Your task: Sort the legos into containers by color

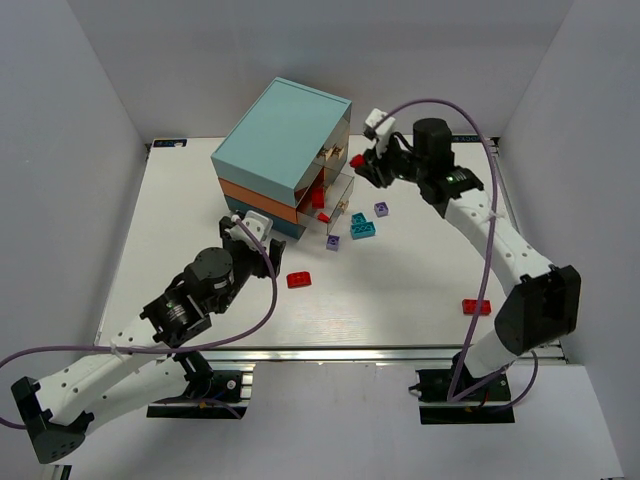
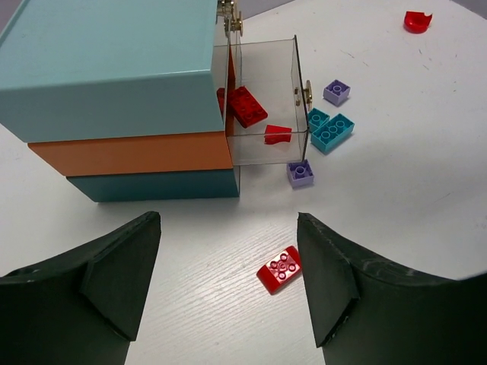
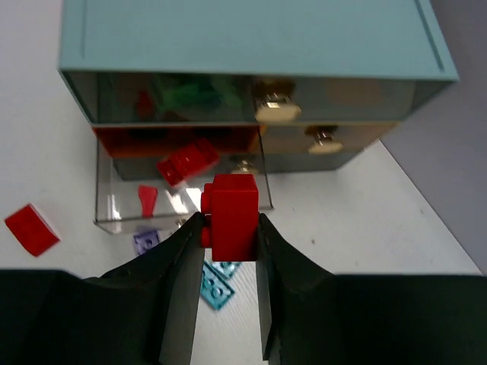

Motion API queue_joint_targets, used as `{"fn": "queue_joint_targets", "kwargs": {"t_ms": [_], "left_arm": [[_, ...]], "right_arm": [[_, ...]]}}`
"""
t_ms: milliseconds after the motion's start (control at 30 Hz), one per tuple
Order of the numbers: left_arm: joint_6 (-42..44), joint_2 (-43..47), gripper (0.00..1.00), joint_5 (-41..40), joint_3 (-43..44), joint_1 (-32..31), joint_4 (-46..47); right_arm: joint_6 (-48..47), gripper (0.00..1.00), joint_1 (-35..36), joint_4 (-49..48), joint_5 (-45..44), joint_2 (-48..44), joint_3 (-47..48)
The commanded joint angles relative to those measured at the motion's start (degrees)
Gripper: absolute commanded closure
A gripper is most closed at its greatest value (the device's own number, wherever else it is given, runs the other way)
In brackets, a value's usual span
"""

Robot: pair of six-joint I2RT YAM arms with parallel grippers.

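Releasing off-centre, the right gripper, clamped on a red brick, may miss the open drawer; the left gripper stands apart.

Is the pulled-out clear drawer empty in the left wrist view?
No, red bricks lie inside the clear drawer, visible through its transparent walls.

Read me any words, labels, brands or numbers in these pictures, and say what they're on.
None can be read.
A small sticker at the far left corner of the table: too small to read.
The drawer chest and bricks show no lettering.
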State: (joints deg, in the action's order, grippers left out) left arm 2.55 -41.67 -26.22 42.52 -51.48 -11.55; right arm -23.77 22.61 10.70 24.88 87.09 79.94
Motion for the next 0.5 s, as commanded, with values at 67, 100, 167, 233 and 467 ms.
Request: {"fn": "queue_joint_targets", "kwargs": {"t_ms": [67, 100, 167, 233, 467], "left_arm": [[1.23, 0.01, 0.18, 2.22, -1.04, -0.02, 1.09], [1.58, 0.10, 0.17, 2.57, -1.30, -0.02, 1.09], [1.76, -0.25, 0.16, 3.36, -1.30, -0.02, 1.01], [2.11, -0.43, 0.15, 4.50, -1.21, -0.02, 0.92], [1.59, -1.04, 0.13, 5.74, -1.21, -0.02, 1.09]], "right_arm": [[3.02, 0.98, 5.25, 3.28, -1.58, 10.21, 10.48], [3.55, 0.98, 6.47, 3.36, -2.64, 13.43, 12.15], [4.34, 0.95, 7.53, 4.33, -4.92, 17.74, 16.55], [4.70, 0.89, 7.97, 5.29, -6.07, 19.78, 19.27], [6.02, 0.46, 8.24, 6.44, -8.36, 22.42, 18.85]]}}
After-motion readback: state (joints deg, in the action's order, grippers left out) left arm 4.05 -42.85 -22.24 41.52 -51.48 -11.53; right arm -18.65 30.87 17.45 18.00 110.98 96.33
